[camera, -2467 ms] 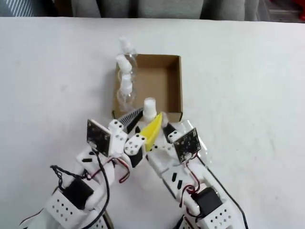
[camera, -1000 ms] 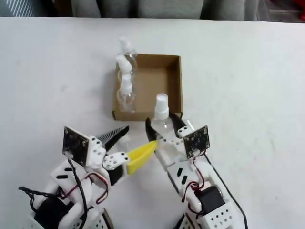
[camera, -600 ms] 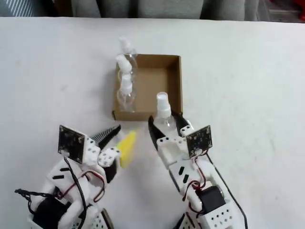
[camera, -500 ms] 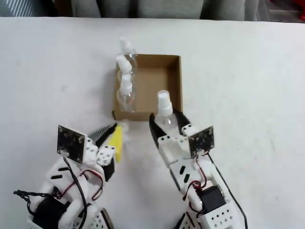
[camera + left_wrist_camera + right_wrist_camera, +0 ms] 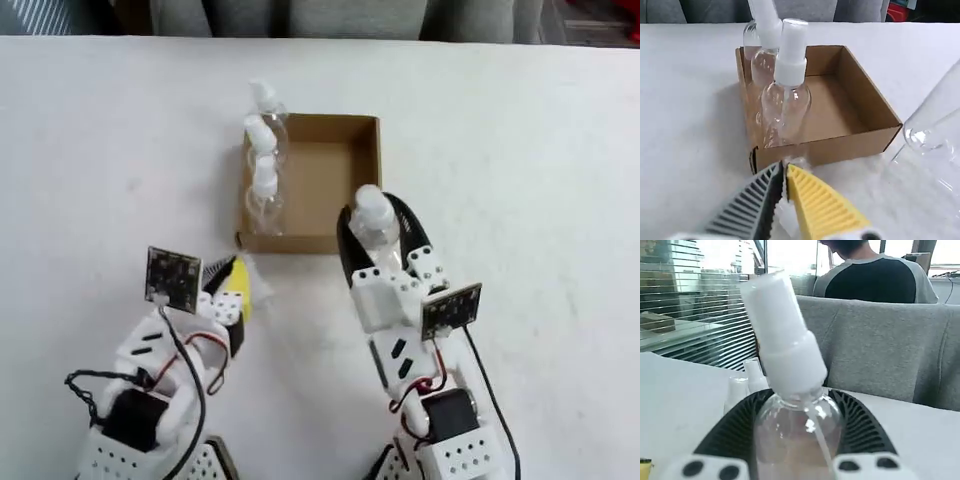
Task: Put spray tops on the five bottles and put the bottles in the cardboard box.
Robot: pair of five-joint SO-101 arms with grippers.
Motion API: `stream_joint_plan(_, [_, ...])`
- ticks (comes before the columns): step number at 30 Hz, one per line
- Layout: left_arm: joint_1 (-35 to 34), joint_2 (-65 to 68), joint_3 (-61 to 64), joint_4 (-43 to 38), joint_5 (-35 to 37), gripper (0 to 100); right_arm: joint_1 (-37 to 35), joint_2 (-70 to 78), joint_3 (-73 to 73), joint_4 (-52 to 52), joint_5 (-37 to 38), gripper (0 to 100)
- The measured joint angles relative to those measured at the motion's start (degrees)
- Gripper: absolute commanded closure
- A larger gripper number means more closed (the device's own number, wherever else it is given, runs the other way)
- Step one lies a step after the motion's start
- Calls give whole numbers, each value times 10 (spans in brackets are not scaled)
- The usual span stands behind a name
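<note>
- While right gripper is clamping capped bottle just outside box, lowering it in upright is looking safest.
- Left gripper is sitting closed, empty.

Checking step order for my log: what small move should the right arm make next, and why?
Probably ease over the box and lower: the right gripper holds the capped bottle just outside the cardboard box's near right corner, and the floor beyond is bare.

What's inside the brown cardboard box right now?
Clear plastic bottles with white spray tops stand along one wall of the brown cardboard box; bare floor beside them. The bottle in the right gripper covers one near corner.
</note>
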Motion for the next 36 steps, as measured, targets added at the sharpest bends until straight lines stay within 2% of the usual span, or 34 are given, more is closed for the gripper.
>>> stream_joint_plan(7, [0,0,18,-13,-2,977,23,0,0,-18,0,984])
stream_joint_plan(12, [0,1,40,-17,-2,977,20,0,0,-18,-35,984])
stream_joint_plan(22, [-18,-1,61,-17,-2,977,19,11,-25,-18,-40,984])
stream_joint_plan(30, [-97,-1,78,-18,-2,977,19,197,-139,-28,-45,984])
stream_joint_plan(36, [-153,-1,78,-16,-4,977,19,359,-199,-137,-45,983])
